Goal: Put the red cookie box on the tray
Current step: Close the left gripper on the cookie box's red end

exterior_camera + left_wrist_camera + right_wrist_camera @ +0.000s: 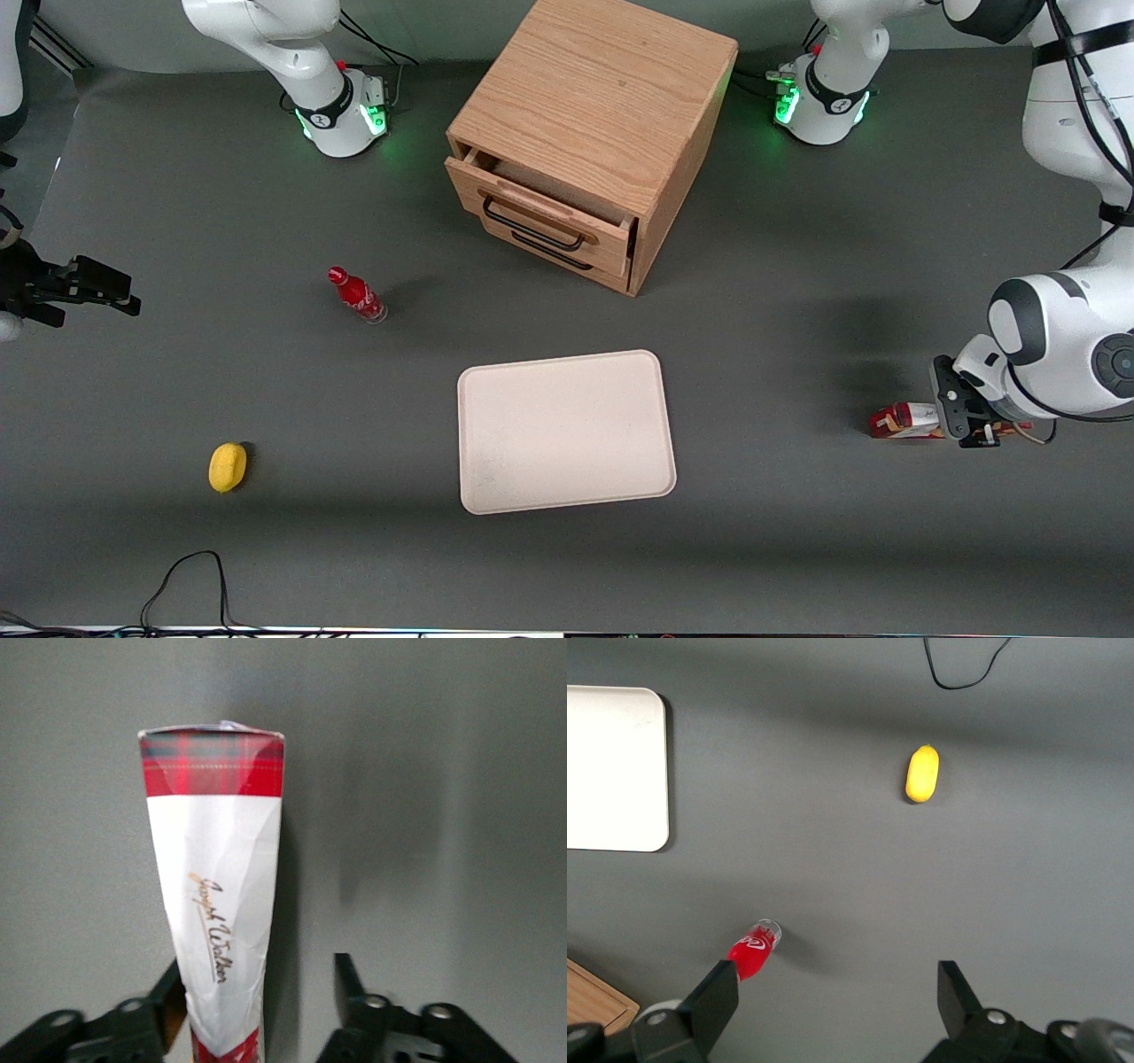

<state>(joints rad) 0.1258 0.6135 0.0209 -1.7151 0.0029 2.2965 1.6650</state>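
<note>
the left gripper (257, 1010) hangs low over the red cookie box (904, 420), which lies on the table toward the working arm's end, well apart from the tray (564, 431). its fingers (168, 997) stand spread, one touching or just beside the carton's edge, the other apart, so nothing is held. a good grasp would likely centre the jaws across the narrow width before closing, since the box looks thin and easily tipped. cursive gold lettering on its white patch seems to read "joseph walker"; tartan bands mark the ends.
</note>
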